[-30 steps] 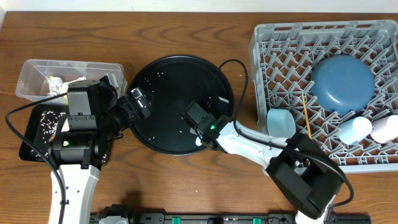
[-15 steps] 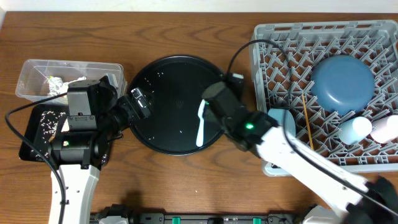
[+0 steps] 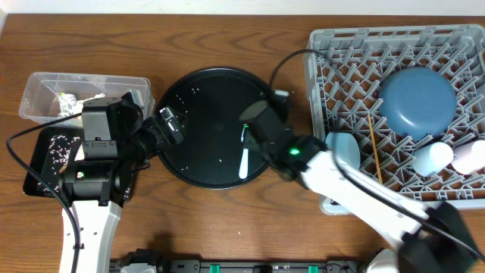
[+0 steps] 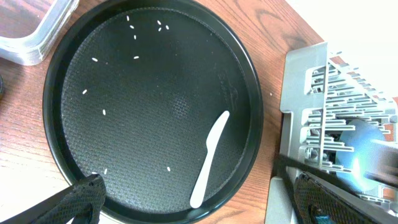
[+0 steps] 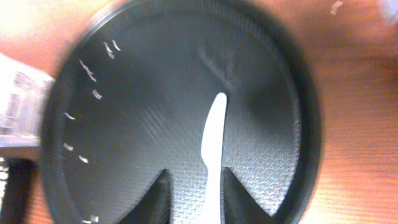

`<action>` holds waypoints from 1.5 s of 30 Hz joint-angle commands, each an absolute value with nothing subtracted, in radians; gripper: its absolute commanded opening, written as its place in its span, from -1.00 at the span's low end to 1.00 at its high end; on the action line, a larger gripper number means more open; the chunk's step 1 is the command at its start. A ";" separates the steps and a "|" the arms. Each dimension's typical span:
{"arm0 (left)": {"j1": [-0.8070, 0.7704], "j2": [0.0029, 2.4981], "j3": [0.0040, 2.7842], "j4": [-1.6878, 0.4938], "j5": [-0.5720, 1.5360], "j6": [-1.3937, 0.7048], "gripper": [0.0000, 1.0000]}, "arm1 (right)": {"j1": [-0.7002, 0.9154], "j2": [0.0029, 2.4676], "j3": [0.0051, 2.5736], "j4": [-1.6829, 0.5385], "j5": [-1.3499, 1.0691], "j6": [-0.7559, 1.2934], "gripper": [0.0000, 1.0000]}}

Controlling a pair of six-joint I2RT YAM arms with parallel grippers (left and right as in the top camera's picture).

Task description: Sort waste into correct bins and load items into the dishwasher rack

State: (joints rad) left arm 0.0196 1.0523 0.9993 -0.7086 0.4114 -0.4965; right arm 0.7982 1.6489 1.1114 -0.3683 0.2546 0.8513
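on round tray: white knife, rice grains

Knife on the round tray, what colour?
White; the knife shows best in the left wrist view, against the black tray.

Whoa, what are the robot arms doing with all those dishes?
They're tidying up after a meal. The right gripper hangs over the round black tray, jaws open on either side of the white knife lying there. The left gripper sits at the tray's edge, open and empty. The grey dishwasher rack already holds the blue plate, light blue bowl, two cups and a chopstick.
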 commanded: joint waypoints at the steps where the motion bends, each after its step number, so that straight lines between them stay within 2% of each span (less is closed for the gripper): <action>1: 0.025 1.053 1.014 -0.711 0.402 -0.483 0.96 | 0.829 1.761 1.110 -0.341 0.245 0.868 -0.44; 11: 0.025 1.053 1.014 -0.711 0.402 -0.483 0.96 | 0.861 2.040 1.110 -0.259 0.216 0.920 -0.46; 13: 0.025 1.053 1.014 -0.711 0.402 -0.483 0.96 | 0.860 2.072 1.110 -0.254 0.216 0.920 -0.61; 15: 0.025 1.053 1.014 -0.711 0.402 -0.483 0.96 | 0.861 2.091 1.110 -0.250 0.211 0.920 -0.98; 23: 0.025 1.053 1.014 -0.711 0.402 -0.483 0.96 | 0.859 2.060 1.110 -0.257 0.205 0.919 -0.98; 31: 0.025 1.053 1.014 -0.711 0.402 -0.483 0.96 | 0.839 1.881 1.111 -0.261 0.206 0.802 -0.97; 37: 0.025 1.053 1.014 -0.711 0.402 -0.483 0.95 | 0.839 1.819 1.111 -0.294 0.205 0.790 -0.98; 45: 0.025 1.053 1.014 -0.711 0.402 -0.483 0.96 | 0.850 1.819 1.111 -0.333 0.200 0.874 -0.97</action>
